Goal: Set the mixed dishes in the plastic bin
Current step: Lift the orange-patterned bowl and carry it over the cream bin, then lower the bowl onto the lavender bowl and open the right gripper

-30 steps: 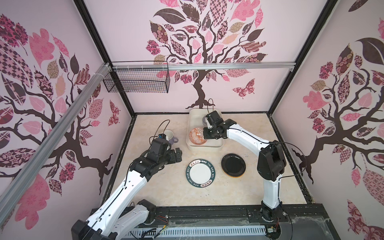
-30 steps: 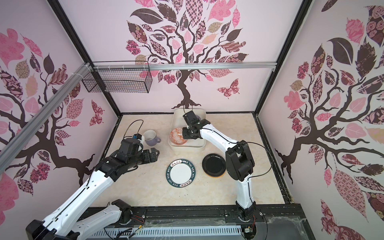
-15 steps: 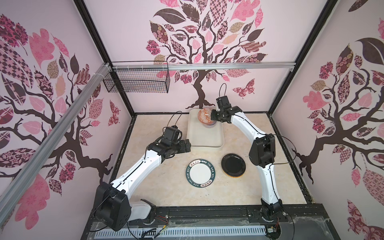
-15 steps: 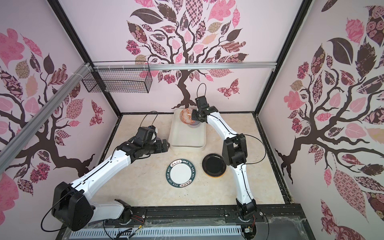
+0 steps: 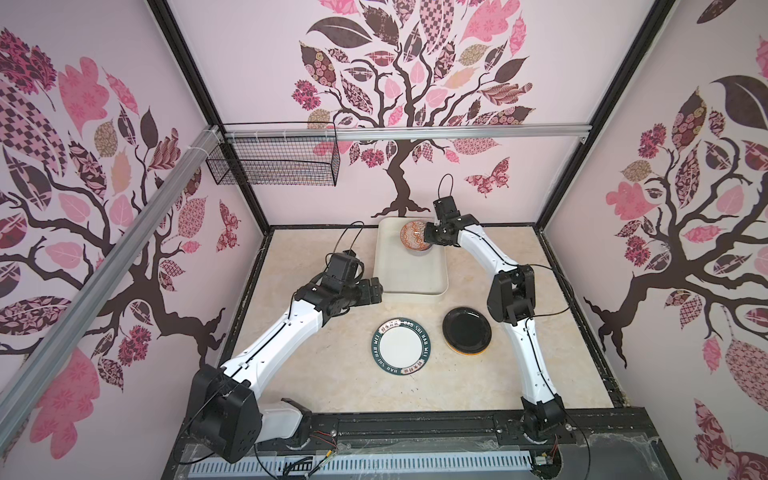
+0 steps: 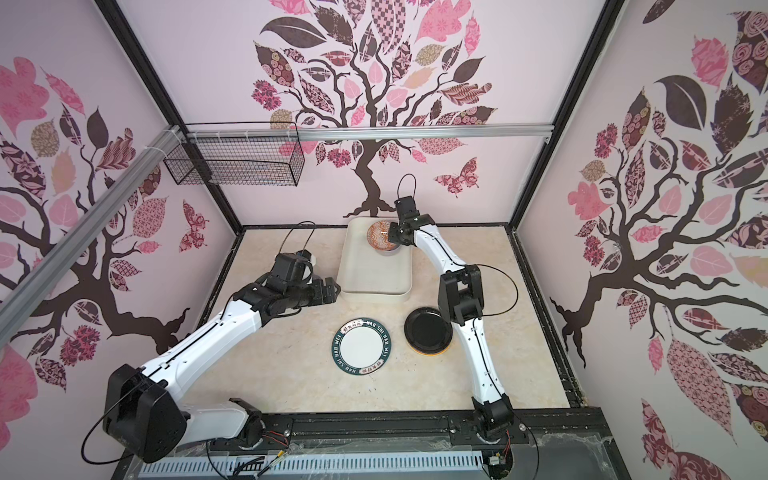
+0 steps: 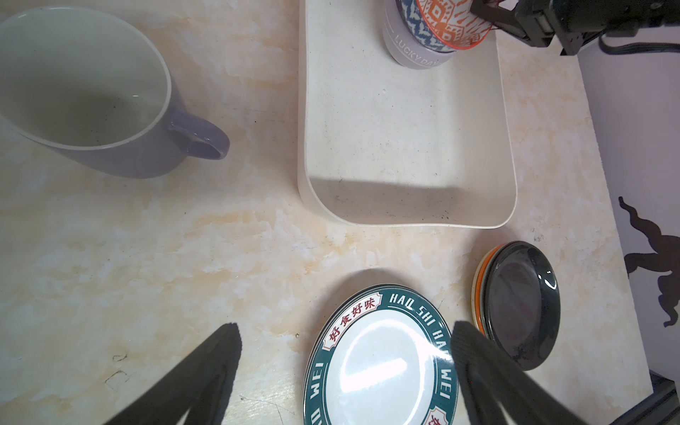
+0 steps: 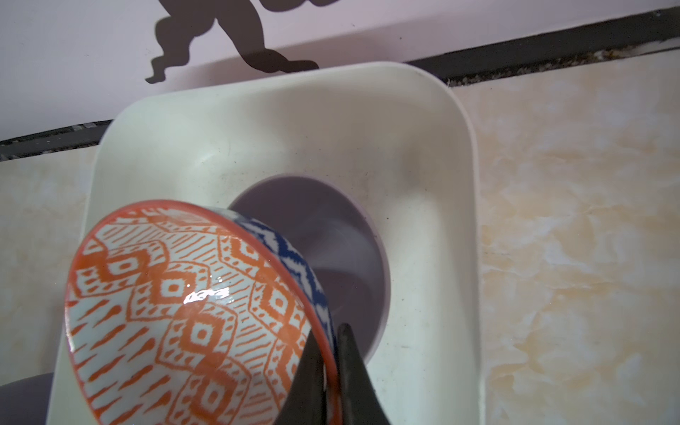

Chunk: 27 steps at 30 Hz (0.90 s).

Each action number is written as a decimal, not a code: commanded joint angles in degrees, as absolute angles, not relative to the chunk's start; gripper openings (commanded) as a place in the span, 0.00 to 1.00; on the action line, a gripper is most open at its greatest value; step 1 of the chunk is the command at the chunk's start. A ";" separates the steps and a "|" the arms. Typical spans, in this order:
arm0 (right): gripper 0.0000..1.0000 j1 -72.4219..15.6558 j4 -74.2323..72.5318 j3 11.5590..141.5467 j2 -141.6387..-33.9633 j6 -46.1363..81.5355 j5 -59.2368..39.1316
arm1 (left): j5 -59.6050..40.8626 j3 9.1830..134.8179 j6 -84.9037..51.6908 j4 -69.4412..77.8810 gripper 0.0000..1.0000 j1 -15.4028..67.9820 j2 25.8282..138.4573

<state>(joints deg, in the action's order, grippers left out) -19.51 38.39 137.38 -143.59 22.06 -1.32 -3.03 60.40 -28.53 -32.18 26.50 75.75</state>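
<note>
The right tool (image 8: 327,342) is clamped on the rim of the orange-patterned ceramic bowl (image 8: 176,312) and holds it tilted at the mouth of the round lavender bowl (image 8: 331,239). That bowl stands at the wall end of the cream-white rectangular plastic bin (image 8: 423,121). The left tool (image 7: 346,331), fingers wide apart and empty, hangs above the bench (image 7: 184,239) beside the bin's near corner. The white green-lettered round plate (image 7: 375,371) lies below it, and the lavender mug (image 7: 92,92) stands nearby.

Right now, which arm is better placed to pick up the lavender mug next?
Left. The left gripper is open and empty near the lavender mug; the right gripper is shut on the orange-patterned bowl over the plastic bin.
</note>
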 commanded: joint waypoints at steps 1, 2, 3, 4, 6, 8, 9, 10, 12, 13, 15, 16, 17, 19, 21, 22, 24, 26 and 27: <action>0.04 -19.08 36.72 139.86 -146.09 22.90 -2.19 | -3.25 60.09 -28.12 -31.07 0.93 26.14 75.17; 0.04 -18.94 36.59 139.96 -146.24 23.03 -2.26 | -3.20 60.01 -28.04 -31.09 0.93 26.12 75.15; 0.04 -18.74 36.62 139.94 -146.41 23.07 -2.37 | -3.14 59.90 -28.01 -30.96 0.93 26.15 75.06; 0.05 -18.59 36.60 139.93 -146.58 22.98 -2.45 | -2.99 59.85 -27.95 -30.94 0.93 26.11 75.07; 0.06 -18.40 36.78 139.97 -146.74 22.88 -2.38 | -3.14 59.85 -28.07 -30.85 0.93 26.15 75.21; 0.08 -18.24 36.94 139.94 -146.87 22.69 -2.31 | -3.23 59.85 -28.13 -30.84 0.93 26.12 75.45; 0.10 -18.20 37.01 139.98 -147.01 22.60 -2.30 | -3.38 59.86 -28.28 -30.73 0.93 26.13 75.50; 0.13 -18.11 37.09 139.94 -147.16 22.51 -2.31 | -3.52 59.85 -28.29 -30.72 0.93 26.19 75.63; 0.19 -18.11 37.24 139.95 -147.34 22.42 -2.31 | -3.69 59.77 -28.24 -30.45 0.93 26.11 75.76; 0.26 -18.11 37.27 139.95 -147.22 22.41 -2.47 | -3.76 59.73 -28.27 -30.42 0.92 26.13 75.74; 0.33 -18.10 37.15 139.75 -146.94 22.26 -3.09 | -3.87 59.68 -28.26 -30.33 0.93 26.13 75.76; 0.37 -18.11 37.11 139.51 -146.61 22.24 -3.56 | -3.97 59.75 -28.25 -30.25 0.92 26.17 75.84; 0.38 -18.11 36.77 139.05 -146.11 22.24 -3.99 | -4.04 59.68 -28.27 -30.18 0.93 26.11 75.85; 0.43 -18.15 35.04 136.49 -144.05 22.28 -4.77 | -4.21 59.69 -28.23 -30.19 0.92 26.17 75.94; 0.48 -18.10 33.38 133.84 -142.08 22.32 -4.84 | -4.39 59.75 -28.32 -30.14 0.92 26.19 76.12; 0.49 -18.11 33.20 132.99 -141.04 22.20 -4.67 | -4.55 59.68 -28.34 -30.17 0.92 26.14 76.13; 0.50 -18.11 33.54 132.34 -138.82 21.76 -4.57 | -4.74 59.69 -28.35 -30.08 0.92 26.18 75.92; 0.51 -18.13 34.14 131.70 -137.33 21.49 -4.51 | -4.83 59.45 -28.32 -30.03 0.92 26.14 75.70; 0.52 -18.15 34.35 131.24 -136.29 21.29 -4.53 | -4.99 59.35 -28.29 -29.98 0.92 26.19 75.46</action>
